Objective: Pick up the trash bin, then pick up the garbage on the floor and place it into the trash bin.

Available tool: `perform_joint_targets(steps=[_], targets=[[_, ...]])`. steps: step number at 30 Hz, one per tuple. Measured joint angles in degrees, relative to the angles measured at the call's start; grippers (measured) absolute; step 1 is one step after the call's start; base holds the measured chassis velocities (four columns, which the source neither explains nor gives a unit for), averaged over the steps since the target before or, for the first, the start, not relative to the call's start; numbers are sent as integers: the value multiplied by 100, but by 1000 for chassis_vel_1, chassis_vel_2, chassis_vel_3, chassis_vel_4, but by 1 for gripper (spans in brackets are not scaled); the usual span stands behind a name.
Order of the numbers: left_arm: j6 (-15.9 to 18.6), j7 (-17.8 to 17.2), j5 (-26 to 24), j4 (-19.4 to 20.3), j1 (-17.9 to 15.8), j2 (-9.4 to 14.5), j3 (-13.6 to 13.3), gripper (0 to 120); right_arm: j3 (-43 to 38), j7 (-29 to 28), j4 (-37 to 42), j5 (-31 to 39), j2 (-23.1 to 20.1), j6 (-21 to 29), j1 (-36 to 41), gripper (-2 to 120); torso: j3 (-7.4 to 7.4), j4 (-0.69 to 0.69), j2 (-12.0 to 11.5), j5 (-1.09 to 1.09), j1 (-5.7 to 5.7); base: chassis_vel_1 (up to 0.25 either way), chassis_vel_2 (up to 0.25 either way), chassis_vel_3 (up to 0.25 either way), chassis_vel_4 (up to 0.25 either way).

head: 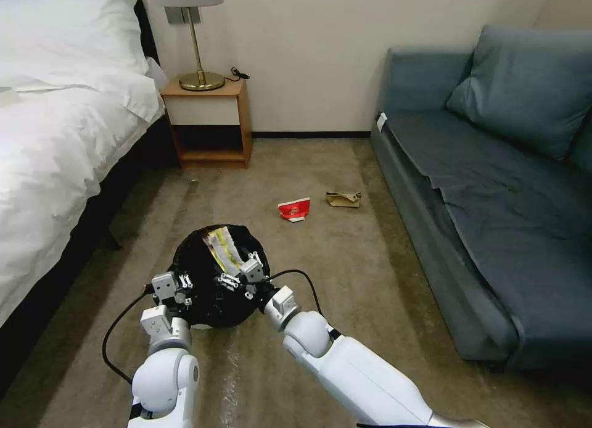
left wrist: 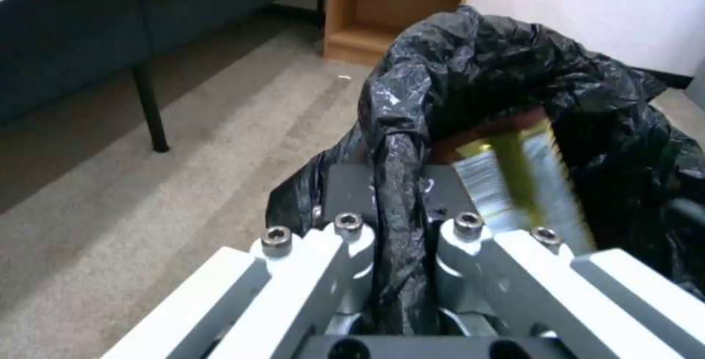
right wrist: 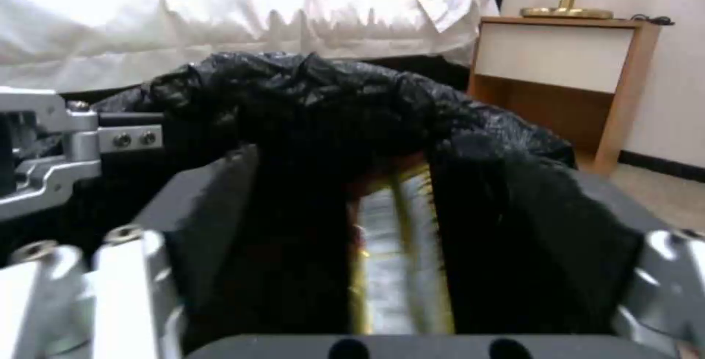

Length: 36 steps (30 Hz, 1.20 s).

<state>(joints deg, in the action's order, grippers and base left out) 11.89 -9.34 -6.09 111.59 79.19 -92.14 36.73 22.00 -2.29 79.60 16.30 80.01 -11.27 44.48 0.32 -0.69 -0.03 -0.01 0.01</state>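
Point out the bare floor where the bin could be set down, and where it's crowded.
Bare carpet lies between the trash bin and the sofa, and near the bed. Crowded: by the red cup and brown paper; both pincers, left and right, are at the bin.

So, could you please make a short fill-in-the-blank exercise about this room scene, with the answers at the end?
1. The left gripper is shut on the bin's black ____.
2. The snack wrapper sits inside the trash ____.
3. The red-and-white paper cup lies on the ____.
4. The crumpled brown paper lies between the cup and the ____.

Missing words: bag; bin; floor; sofa
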Motion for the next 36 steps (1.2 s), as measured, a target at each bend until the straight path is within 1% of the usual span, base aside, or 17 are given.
perform_joint_targets(steps=[2,9,11,12,14,15,17,18,19,20,21,23,24,25,26,31,36], targets=[[0,0,0,11,0,0,3,5,-13,1,0,-3,2,-3,-13,99,0,0,0,0,0,0,0,0,0],[0,-1,-16,12,11,0,48,5,-475,-43,66,47,-69,-23,-194,100,0,1,0,0,0,0,0,0,0],[0,-1,-62,-3,6,0,95,5,-904,-111,140,58,-150,-23,-174,100,0,1,0,1,0,0,0,0,0],[0,-1,-62,-3,6,0,95,5,-904,-111,140,58,-150,-23,-174,100,0,1,0,1,0,0,0,0,0],[0,-2,-166,-39,-19,1,141,5,-1563,-197,265,66,-283,-19,30,100,0,1,0,1,0,0,0,0,0],[0,-2,-166,-39,-19,1,141,5,-1563,-197,265,66,-283,-19,30,100,0,1,0,1,0,0,0,0,0],[8,-3,-255,-74,-63,87,194,5,-2254,-255,389,67,-406,-68,396,100,0,-2,0,1,0,0,0,0,0],[8,-3,-255,-74,-63,87,194,5,-2254,-255,389,67,-406,-68,396,100,0,-2,0,1,0,0,0,0,0],[17,-6,-278,-81,-74,122,202,5,-2491,-282,417,67,-441,-103,548,100,0,-1,0,1,0,0,0,0,0],[42,-8,-311,-91,-92,180,209,5,-2876,-311,441,67,-483,-202,817,100,0,-1,0,1,0,0,0,0,0],[42,-8,-311,-91,-92,180,209,5,-2876,-311,441,67,-483,-202,817,100,0,-1,0,1,0,0,0,0,0],[71,-9,-328,-107,-119,246,202,5,-3433,-307,379,52,-511,-548,1195,100,0,-1,0,1,0,0,0,0,0],[71,-9,-328,-107,-119,246,202,5,-3433,-307,379,52,-511,-548,1195,100,0,-1,0,1,0,0,0,0,0],[73,-9,-331,-122,-134,268,176,5,-3750,-291,285,13,-526,-845,1439,100,0,-2,0,2,0,0,0,0,0],[73,-9,-331,-122,-134,268,176,5,-3750,-291,285,13,-526,-845,1439,100,0,-2,0,2,0,0,0,0,0],[74,-7,-332,-195,-146,267,91,5,-4260,-121,242,-37,-518,-1208,1822,100,0,-1,0,1,0,0,0,0,0],[74,-4,-321,-221,-165,251,30,5,-4353,-35,193,-108,-530,-1358,1859,100,0,0,0,1,0,0,0,0,0]])
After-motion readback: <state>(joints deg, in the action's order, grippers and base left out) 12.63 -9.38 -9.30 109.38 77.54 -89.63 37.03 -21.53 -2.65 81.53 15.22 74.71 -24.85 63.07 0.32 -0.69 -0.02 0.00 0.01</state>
